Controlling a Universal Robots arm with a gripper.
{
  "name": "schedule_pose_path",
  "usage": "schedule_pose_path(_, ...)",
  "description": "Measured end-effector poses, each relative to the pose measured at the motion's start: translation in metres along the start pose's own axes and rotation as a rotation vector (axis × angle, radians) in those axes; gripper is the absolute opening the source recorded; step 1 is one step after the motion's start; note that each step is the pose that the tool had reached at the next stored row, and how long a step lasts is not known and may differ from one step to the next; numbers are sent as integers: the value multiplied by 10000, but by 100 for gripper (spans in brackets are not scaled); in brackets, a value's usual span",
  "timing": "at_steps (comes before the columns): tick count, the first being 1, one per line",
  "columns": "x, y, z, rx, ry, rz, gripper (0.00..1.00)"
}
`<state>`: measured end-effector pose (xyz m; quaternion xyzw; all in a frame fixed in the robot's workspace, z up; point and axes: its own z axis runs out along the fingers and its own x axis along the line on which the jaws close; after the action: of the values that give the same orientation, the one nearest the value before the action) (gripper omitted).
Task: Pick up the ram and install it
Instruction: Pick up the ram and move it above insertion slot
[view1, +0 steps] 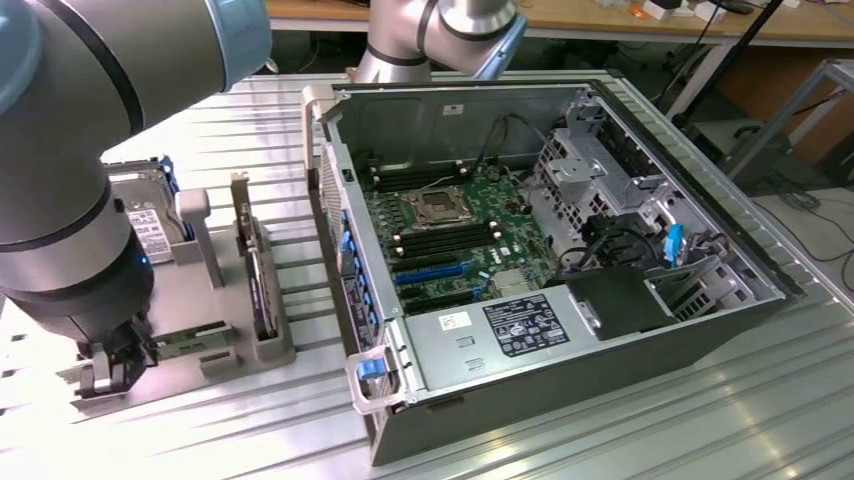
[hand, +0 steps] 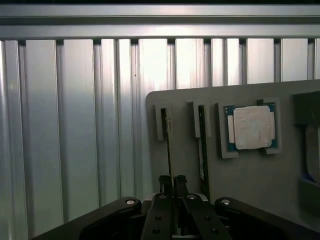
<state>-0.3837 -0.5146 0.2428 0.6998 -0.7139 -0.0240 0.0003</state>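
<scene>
We find the ram (hand: 168, 145) standing on edge in the slot nearest the edge of the grey tray (hand: 250, 175). Its long axis runs straight out from the gripper (hand: 173, 181). The fingers (hand: 164, 182) are drawn in on either face of its middle and appear to clamp it. A second stick (hand: 202, 145) stands parallel in the tray's next slot.
</scene>
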Motion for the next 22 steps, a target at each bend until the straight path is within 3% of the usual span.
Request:
schedule_pose_path(11, -12, 13, -378, 0, 0, -1, 14)
schedule_pose_path(20, -20, 21, -618, 0, 0, -1, 14)
schedule_pose_path(22, -23, 25, -715, 0, 0, -1, 14)
